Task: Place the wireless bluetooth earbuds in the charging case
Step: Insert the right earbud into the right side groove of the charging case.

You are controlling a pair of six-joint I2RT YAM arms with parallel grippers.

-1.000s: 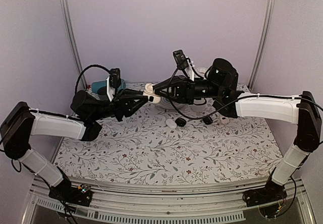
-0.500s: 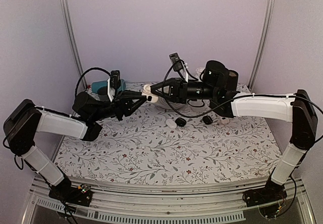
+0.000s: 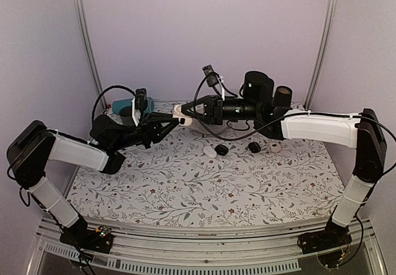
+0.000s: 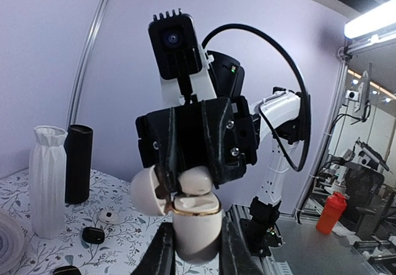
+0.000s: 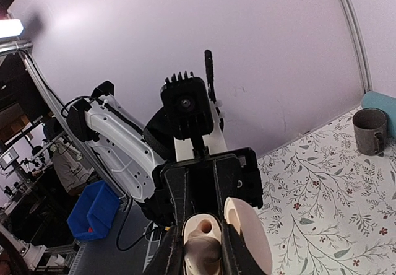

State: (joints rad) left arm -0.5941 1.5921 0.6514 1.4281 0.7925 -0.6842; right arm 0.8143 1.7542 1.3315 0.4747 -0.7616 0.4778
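So over the last second both arms are drifting a bit left and toward the back wall, and the right one is reaching further across. The meeting point is staying up in the air above the table. To me that reads as the right arm pushing in, so the insertion is happening now rather than being lined up.

The left pincer is clamping the charging case upright by its lower body, with the lid flipped open to one side. The right pincer is squeezing an earbud and holding it right at the case's open mouth. It's touching the rim, but I can't tell if it's seated yet.

The wells are hidden behind the bud, so I can't tell whether the second bud is already inside. A mug is sitting on the table, but I can't see what's in it. Two black pods are lying below the arms, well apart from the case.
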